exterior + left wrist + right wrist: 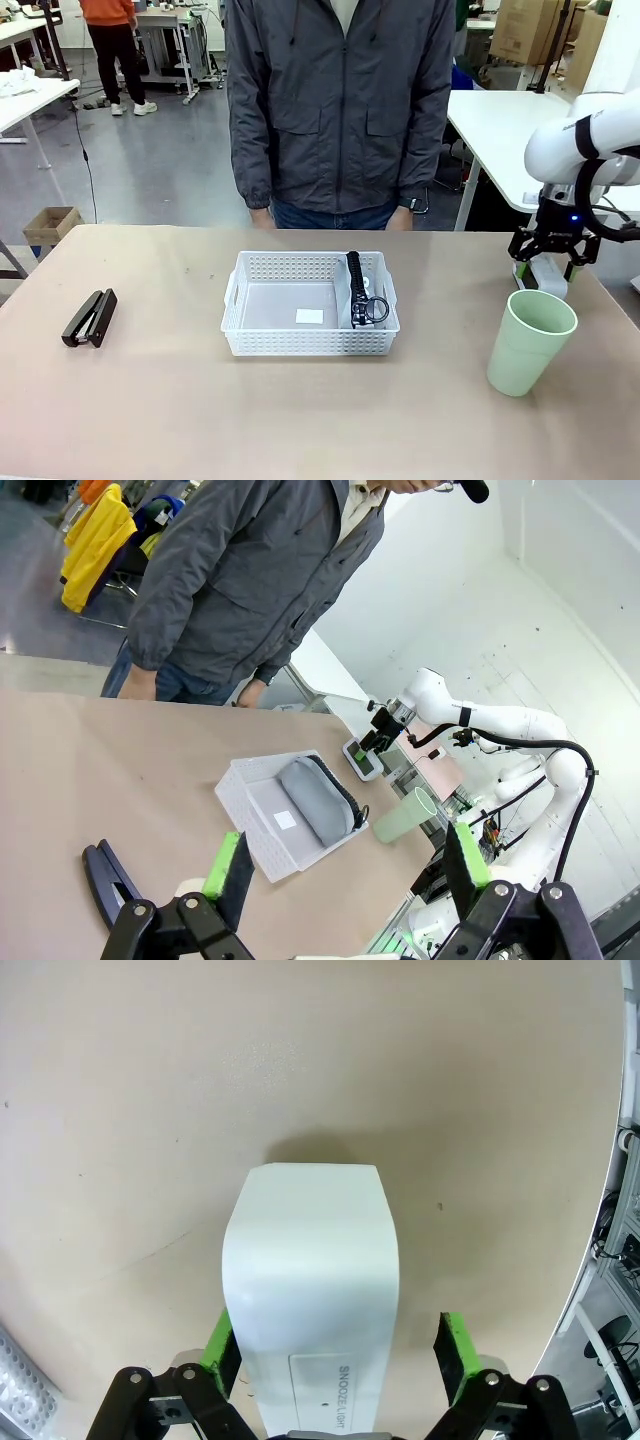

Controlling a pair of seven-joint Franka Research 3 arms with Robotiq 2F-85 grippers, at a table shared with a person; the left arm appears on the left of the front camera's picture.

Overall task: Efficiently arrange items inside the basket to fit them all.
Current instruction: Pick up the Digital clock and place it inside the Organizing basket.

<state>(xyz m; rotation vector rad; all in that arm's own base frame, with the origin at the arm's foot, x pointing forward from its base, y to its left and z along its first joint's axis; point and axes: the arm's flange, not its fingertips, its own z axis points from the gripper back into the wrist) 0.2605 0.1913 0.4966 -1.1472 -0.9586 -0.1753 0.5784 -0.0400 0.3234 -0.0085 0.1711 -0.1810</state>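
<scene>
The white basket (pixel 262 340) (pixel 252 792) sits mid-table. A grey pouch (pixel 361 291) (pixel 316 800) stands on its side along the basket's right wall. On the bare table at the left lies a black stapler (pixel 90 318) (pixel 105 880). A pale-green cup (pixel 529 340) (pixel 404 815) stands upright at the right. Behind it rests the small white box (pixel 552 277) (pixel 312 1280) (pixel 361 759). My right gripper (pixel 553 260) (pixel 337 1350) (pixel 378 738) hangs open over the box, a finger on each side and a gap at one pad. High up, my left gripper (pixel 345 865) is open and holds nothing.
A person in a grey jacket (pixel 340 100) stands at the table's far edge with hands low behind it. A small white label (pixel 310 316) lies on the basket floor. Bare tabletop lies between stapler and basket and in front of the basket.
</scene>
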